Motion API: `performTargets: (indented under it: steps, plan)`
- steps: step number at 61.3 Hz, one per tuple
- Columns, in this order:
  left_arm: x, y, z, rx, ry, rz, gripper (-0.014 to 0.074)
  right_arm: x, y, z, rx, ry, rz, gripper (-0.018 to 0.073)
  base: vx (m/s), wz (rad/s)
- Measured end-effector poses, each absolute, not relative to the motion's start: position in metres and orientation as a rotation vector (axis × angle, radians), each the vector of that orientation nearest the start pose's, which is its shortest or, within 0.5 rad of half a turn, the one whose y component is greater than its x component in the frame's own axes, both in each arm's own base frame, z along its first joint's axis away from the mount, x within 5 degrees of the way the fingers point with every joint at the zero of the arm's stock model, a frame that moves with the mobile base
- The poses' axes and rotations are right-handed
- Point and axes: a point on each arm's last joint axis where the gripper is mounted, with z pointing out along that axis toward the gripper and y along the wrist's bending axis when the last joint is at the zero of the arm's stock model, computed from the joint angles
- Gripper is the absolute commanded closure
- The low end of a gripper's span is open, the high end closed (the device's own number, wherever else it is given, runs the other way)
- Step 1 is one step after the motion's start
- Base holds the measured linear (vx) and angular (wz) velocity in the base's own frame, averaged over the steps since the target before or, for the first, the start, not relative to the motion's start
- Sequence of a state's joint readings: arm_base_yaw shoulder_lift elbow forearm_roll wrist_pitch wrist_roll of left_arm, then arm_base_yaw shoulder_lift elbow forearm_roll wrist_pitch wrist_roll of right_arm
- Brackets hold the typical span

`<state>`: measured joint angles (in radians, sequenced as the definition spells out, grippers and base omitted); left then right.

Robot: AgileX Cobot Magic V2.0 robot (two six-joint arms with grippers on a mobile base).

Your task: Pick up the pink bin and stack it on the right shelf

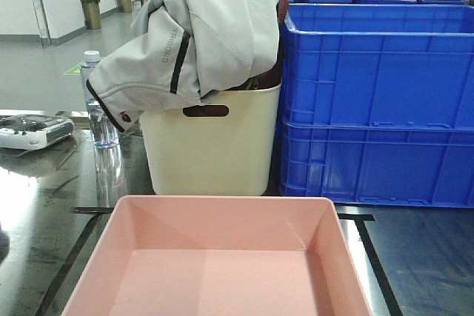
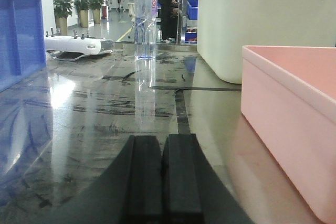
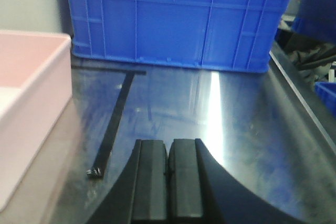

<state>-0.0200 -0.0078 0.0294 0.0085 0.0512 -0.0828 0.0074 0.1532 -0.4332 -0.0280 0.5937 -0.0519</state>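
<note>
Sitting upright and empty: pink bin [image 1: 222, 257], wide, shallow, pale, smooth sloping walls, plain rim. Resting flat on table top [image 1: 415, 257], glossy dark grey, reflecting light, carrying black tape lines running just beside both bin sides.

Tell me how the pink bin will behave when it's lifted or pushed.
The pink bin looks empty, so it is probably light. Its walls look smooth and sloping, so a grip may slip; the rim seems the safer hold. Sitting on the glossy grey surface, it would likely slide rather than tip when pushed, being wide and shallow.
</note>
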Motion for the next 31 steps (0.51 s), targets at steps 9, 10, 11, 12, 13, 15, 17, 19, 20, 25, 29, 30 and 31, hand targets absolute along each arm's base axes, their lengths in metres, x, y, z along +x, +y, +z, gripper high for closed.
performTargets:
  steps: [9, 10, 11, 12, 13, 15, 17, 19, 20, 25, 29, 30, 31]
  plan:
    - [0.057, -0.001, 0.199, -0.043, 1.556, -0.074, 0.0599, 0.052, -0.001, 0.259, -0.067, 1.808, -0.067, 0.0568, 0.0, 0.0]
    - [0.057, -0.001, 0.199, -0.043, 1.556, -0.074, 0.0599, 0.053, -0.001, 0.256, -0.067, 1.804, -0.066, 0.0568, 0.0, 0.0]
    - [0.057, -0.001, 0.199, -0.043, 1.556, -0.074, 0.0599, 0.054, -0.001, 0.254, -0.067, 1.8, -0.066, 0.0568, 0.0, 0.0]
    - [0.057, -0.001, 0.199, -0.043, 1.556, -0.074, 0.0599, 0.055, -0.001, 0.251, -0.067, 1.792, -0.066, 0.0568, 0.0, 0.0]
    - [0.057, -0.001, 0.199, -0.043, 1.556, -0.074, 0.0599, 0.056, -0.001, 0.25, -0.066, 1.787, -0.066, 0.0568, 0.0, 0.0]
    - [0.057, -0.001, 0.199, -0.043, 1.556, -0.074, 0.0599, 0.057, -0.001, 0.246, -0.066, 1.771, -0.065, 0.0568, 0.0, 0.0]
    - [0.057, -0.001, 0.199, -0.043, 1.556, -0.074, 0.0599, 0.059, -0.001, 0.243, -0.067, 1.747, -0.065, 0.0568, 0.0, 0.0]
    - [0.057, -0.001, 0.199, -0.043, 1.556, -0.074, 0.0599, 0.059, -0.001, 0.24, -0.066, 1.717, -0.065, 0.0568, 0.0, 0.0]
    - [0.057, -0.001, 0.199, -0.043, 1.556, -0.074, 0.0599, 0.059, -0.001, 0.239, -0.065, 1.703, -0.064, 0.0568, 0.0, 0.0]
    - [0.057, -0.001, 0.199, -0.043, 1.556, -0.074, 0.0599, 0.056, 0.0, 0.234, -0.059, 1.599, -0.06, 0.0568, 0.0, 0.0]
    - [0.057, -0.001, 0.199, -0.043, 1.556, -0.074, 0.0599, 0.054, 0.0, 0.228, -0.054, 1.531, -0.055, 0.0568, 0.0, 0.0]
    - [0.057, -0.001, 0.199, -0.043, 1.556, -0.074, 0.0599, 0.054, 0.0, 0.226, -0.053, 1.523, -0.054, 0.0568, 0.0, 0.0]
    - [0.057, -0.001, 0.199, -0.043, 1.556, -0.074, 0.0599, 0.054, 0.0, 0.223, -0.053, 1.516, -0.054, 0.0568, 0.0, 0.0]
